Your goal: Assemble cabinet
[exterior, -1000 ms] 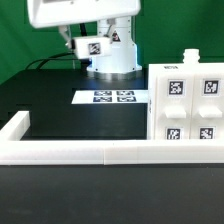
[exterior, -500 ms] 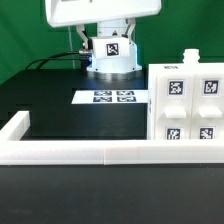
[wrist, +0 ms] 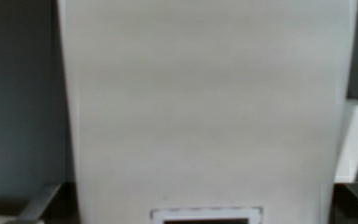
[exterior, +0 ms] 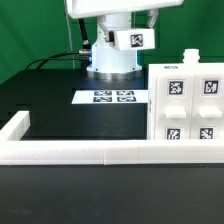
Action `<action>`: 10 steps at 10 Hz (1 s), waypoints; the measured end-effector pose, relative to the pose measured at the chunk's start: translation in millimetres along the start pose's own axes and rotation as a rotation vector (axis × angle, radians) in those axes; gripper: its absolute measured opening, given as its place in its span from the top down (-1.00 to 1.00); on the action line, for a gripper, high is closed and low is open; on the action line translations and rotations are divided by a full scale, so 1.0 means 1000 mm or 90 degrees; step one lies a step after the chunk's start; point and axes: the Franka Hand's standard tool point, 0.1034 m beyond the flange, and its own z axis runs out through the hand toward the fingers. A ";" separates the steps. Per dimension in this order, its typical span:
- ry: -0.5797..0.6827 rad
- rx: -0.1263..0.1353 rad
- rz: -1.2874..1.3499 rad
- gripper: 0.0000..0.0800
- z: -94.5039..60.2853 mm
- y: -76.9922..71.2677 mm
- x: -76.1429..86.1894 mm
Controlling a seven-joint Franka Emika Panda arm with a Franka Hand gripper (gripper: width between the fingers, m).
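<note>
The cabinet [exterior: 186, 104] is seen standing at the right of the frame, behind the low white wall [exterior: 80, 152] and beside the marker board [exterior: 113, 97]. It is judged stiff, light and smooth-faced, best gripped across opposite flat sides. With the arm [exterior: 125, 20] cut off at the upper middle, the jaws can still be told to stand well apart.

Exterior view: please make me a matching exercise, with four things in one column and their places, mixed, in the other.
1 cabinet
2 marker board
3 low rim wall
4 robot base

A lying flat, mid-picture
B at the back, behind the marker board
C across the foreground
D standing at the exterior view's right

Pairs: 1-D, 2-A, 3-C, 4-B
</note>
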 end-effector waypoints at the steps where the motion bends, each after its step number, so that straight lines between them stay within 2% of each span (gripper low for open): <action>1: 0.007 0.000 0.007 -0.40 -0.006 -0.014 0.010; 3: 0.022 0.000 0.026 -0.40 -0.014 -0.043 0.030; 4: 0.026 0.001 0.021 -0.40 -0.015 -0.051 0.041; 5: 0.029 0.004 0.004 -0.40 -0.015 -0.054 0.051; 6: 0.026 0.011 -0.028 -0.40 -0.007 -0.046 0.052; 7: 0.025 0.009 -0.012 -0.40 -0.007 -0.046 0.051; 10: 0.022 0.010 -0.017 -0.40 -0.004 -0.052 0.054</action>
